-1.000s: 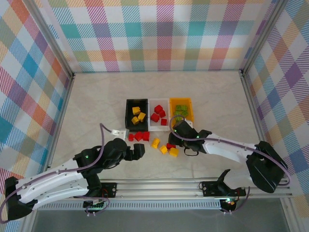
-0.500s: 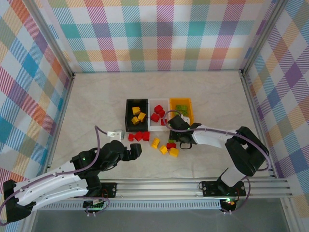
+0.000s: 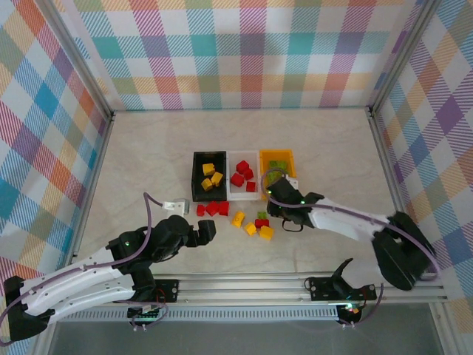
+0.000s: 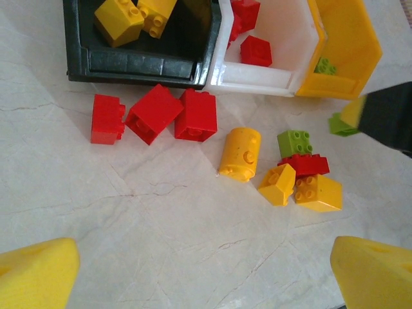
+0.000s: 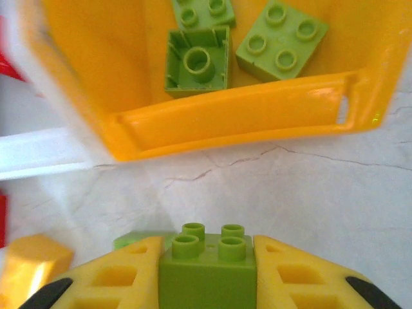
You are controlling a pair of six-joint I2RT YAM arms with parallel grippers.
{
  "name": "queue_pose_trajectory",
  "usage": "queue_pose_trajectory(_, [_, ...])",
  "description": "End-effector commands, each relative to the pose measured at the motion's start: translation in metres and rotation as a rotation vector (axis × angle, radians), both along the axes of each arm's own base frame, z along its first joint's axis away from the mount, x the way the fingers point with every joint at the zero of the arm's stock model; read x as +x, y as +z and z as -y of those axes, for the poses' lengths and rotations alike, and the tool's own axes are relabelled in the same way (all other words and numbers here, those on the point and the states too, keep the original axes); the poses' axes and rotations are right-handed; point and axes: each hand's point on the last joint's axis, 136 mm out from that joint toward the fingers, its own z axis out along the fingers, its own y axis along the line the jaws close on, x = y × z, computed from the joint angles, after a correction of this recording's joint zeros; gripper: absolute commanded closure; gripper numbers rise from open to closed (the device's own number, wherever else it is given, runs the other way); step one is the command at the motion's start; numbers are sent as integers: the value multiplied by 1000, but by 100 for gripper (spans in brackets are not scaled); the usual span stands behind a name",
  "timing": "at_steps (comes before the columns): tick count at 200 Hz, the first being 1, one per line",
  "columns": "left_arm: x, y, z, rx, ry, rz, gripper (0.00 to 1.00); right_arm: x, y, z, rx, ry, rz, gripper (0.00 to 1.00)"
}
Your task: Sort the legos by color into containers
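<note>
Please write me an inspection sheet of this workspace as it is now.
Surface: pale marbled table.
Job's things: black bin holds yellow bricks, white bin red bricks, orange bin green bricks; loose bricks, red, yellow, green, in front.
Clutter: none seen.
Hands: left hand open over loose bricks; right hand shut on a green brick near orange bin.
Cables: a purple cable behind each hand.
Surroundings: checked walls, metal frame.
</note>
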Motion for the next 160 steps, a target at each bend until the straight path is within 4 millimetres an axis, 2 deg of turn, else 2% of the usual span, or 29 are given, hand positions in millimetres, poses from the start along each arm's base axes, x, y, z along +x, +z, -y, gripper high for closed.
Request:
queue_pose_trajectory(1, [1,-1,-12,17,40,21,0,-12,36,3,33,64,56,70])
queue_pose_trajectory(18, [2,1,-15,20,49,30,0,-1,71,4,45,74,119,70])
queue_pose_trajectory(36, [3,4,-16,20,52,37,0,26,85,6,42,51,127,70])
queue_pose_trajectory(46, [3,4,-17,28,56,38,0,42,84,6,38,32,122,70])
queue_pose_trajectory(66, [3,2,-20,45,62,35,0,83,70,8,10,-20,79,70])
queue_pose_trajectory(94, [2,-1,-24,66,67,30,0,120,51,2,-14,-44,33,69])
queue_pose_trajectory(106, [3,-2,-25,74,69,34,0,127,47,-3,-20,-31,24,65])
queue_pose_trajectory(112, [4,-2,-26,83,72,36,0,131,47,-6,-19,-25,22,58])
queue_pose_trajectory(124, [5,-3,-25,100,70,41,0,133,50,-11,-14,-2,20,37])
queue_pose_trajectory(131, [7,-4,-25,113,68,46,0,132,54,-14,-7,10,27,31])
queue_pose_trajectory(140, [10,-5,-22,137,63,47,0,129,61,-15,-2,24,47,27])
queue_pose_trajectory(160, [21,-15,-17,226,62,22,0,115,74,-18,4,59,88,26])
